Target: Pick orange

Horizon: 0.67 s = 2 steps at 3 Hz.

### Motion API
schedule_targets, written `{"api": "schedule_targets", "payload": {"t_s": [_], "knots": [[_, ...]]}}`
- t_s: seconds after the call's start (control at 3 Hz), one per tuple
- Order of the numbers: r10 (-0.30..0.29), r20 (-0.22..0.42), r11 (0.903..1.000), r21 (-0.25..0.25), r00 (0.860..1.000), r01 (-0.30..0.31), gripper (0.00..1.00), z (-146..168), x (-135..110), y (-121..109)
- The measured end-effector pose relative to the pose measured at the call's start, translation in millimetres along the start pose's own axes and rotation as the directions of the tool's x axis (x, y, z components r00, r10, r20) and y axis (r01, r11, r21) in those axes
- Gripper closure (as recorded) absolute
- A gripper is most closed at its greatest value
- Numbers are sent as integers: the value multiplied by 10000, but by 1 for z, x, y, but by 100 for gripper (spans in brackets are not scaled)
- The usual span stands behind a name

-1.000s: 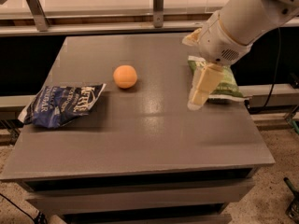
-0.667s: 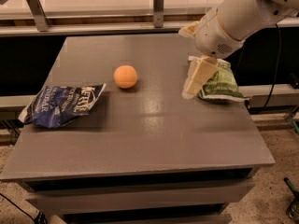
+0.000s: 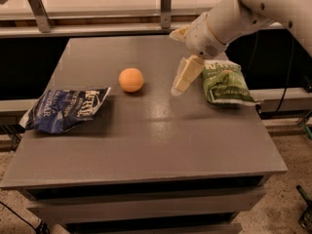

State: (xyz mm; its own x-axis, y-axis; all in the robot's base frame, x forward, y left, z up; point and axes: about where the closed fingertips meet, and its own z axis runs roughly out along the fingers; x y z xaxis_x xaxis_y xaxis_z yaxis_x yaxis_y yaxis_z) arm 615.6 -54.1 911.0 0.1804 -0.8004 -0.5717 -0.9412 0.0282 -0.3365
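From my station I see the tool (image 3: 179, 84) hanging tip-down over the grey counter (image 3: 161, 145), holding nothing. It is spread fully open. The orange (image 3: 131, 79) sits on the counter near the tool, clear of it, on the side away from the green chip bag (image 3: 225, 82). That bag lies just beside the tool. A blue chip bag (image 3: 68, 108) lies beyond the orange, well apart from the tool.
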Motion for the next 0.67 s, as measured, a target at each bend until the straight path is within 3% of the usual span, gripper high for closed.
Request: {"api": "schedule_targets", "payload": {"t_s": [0.67], "knots": [[471, 830, 9983, -396, 9954, -439, 0, 53, -1, -14]]}}
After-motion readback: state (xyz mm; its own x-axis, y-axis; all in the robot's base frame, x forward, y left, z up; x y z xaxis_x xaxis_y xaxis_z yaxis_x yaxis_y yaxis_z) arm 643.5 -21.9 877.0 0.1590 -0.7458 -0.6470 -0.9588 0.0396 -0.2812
